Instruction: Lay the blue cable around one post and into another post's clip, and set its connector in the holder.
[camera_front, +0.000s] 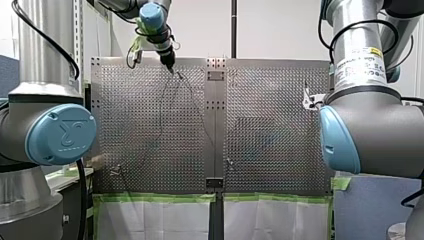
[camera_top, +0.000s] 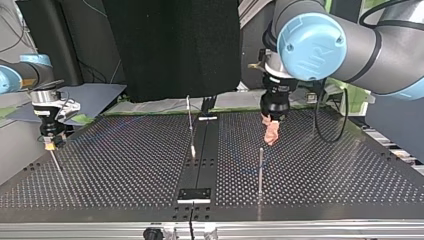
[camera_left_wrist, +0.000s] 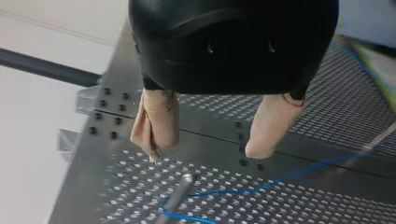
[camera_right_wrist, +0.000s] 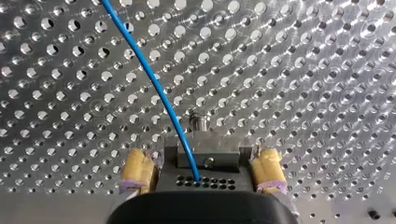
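The blue cable (camera_right_wrist: 154, 88) crosses the perforated plate and ends in a grey connector block (camera_right_wrist: 208, 161). That block sits between the yellow pads of my right gripper (camera_right_wrist: 203, 170), which is open, one pad on each side of it. My left gripper (camera_left_wrist: 210, 149) is open with nothing between its beige pads. It hovers just above a metal post (camera_left_wrist: 175, 200), and the blue cable (camera_left_wrist: 280, 179) bends around that post. In the front view my left gripper (camera_front: 170, 62) is at the table's far edge and my right gripper (camera_front: 310, 100) at its right edge.
One more thin post stands near the middle of the table in the top view. A solid metal strip (camera_front: 216, 125) divides the two perforated plates. Green tape (camera_front: 160, 197) lines the near edge in the front view.
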